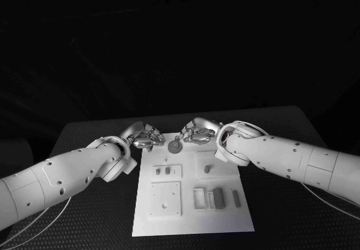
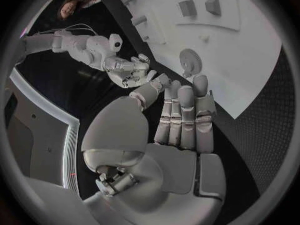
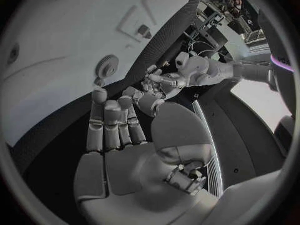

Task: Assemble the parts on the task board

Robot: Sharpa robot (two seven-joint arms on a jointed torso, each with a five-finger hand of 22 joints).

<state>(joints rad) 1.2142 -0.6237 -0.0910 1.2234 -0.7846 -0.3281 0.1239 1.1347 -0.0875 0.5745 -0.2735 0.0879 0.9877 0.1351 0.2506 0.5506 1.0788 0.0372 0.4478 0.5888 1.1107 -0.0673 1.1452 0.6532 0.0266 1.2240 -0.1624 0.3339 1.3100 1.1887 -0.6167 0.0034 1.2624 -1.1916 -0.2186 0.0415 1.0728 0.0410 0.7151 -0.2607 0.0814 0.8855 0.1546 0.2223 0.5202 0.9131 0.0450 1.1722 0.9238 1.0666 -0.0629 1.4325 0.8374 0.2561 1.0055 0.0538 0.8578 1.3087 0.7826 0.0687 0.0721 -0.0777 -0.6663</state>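
We see the gear (image 1: 174,147) lying flat at the far edge of the task board (image 1: 193,221) — small, stiff, light, probably slick. We would pinch its toothed rim. Our left hand (image 1: 144,137) and right hand (image 1: 198,131) flank it, fingers apart, holding nothing.

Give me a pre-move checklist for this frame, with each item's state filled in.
1. Left hand free of parts: ok, fingers apart, nothing held.
2. Right hand free of parts: ok, holds nothing.
3. Gear reachable: ok, it lies on the board's far end between both hands, uncovered.
4. Hands apart from each other: ok, a gap shows between them.
5. Board flat on the table: ok.
6. Gear seated on a peg or lying loose: cannot tell.
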